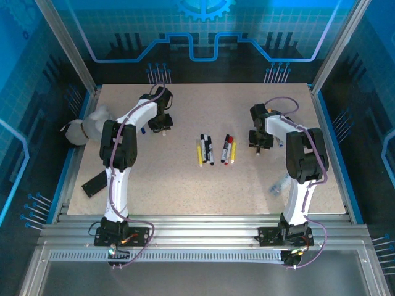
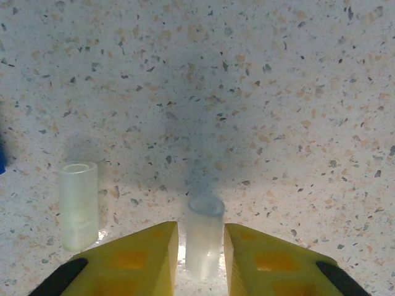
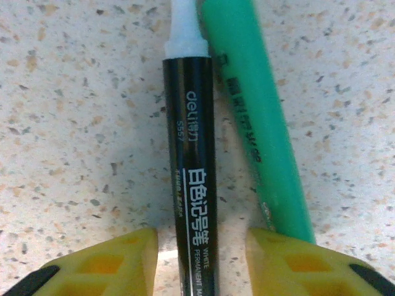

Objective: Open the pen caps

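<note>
Yellow-fingered, the left gripper (image 2: 200, 239) stood unclenched around a clear cap (image 2: 204, 228) lying on the table (image 2: 247, 92) and the right gripper (image 3: 202, 250) unclenched around the uncapped black pen (image 3: 191, 185), so each should rise straight, nudging nothing.

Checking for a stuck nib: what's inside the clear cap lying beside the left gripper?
The cap is open-ended and looks hollow; its frosted wall hides the bottom.

Speckled table (image 1: 185, 191) bears pens (image 1: 206, 150), caps (image 2: 78, 203)
</note>
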Controlling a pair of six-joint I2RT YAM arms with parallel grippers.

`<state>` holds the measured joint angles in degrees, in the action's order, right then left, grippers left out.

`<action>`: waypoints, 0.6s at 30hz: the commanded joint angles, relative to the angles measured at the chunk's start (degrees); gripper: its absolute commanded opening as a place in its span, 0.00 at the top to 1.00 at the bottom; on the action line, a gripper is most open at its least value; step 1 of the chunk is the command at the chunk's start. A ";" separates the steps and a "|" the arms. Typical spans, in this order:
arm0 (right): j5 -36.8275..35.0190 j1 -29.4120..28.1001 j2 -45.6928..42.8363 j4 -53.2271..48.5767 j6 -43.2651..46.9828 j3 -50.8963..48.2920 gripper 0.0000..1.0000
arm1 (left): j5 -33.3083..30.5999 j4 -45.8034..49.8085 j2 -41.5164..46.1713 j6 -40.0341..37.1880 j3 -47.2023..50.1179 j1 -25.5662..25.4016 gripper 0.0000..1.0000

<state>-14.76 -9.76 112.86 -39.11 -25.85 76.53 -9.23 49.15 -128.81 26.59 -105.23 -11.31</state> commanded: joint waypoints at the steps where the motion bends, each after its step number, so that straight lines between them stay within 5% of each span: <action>1: -2.13 0.97 0.21 -4.28 -0.24 1.45 0.54 | -0.36 1.89 0.82 -1.08 -1.42 0.15 0.72; 18: -0.74 0.49 -14.46 -4.04 -0.41 -0.64 0.52 | -0.90 1.49 10.27 -0.53 -0.22 -2.17 0.70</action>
<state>-15.42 -9.63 102.83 -41.17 -25.82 76.44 -9.47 50.70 -122.93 26.61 -106.52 -12.53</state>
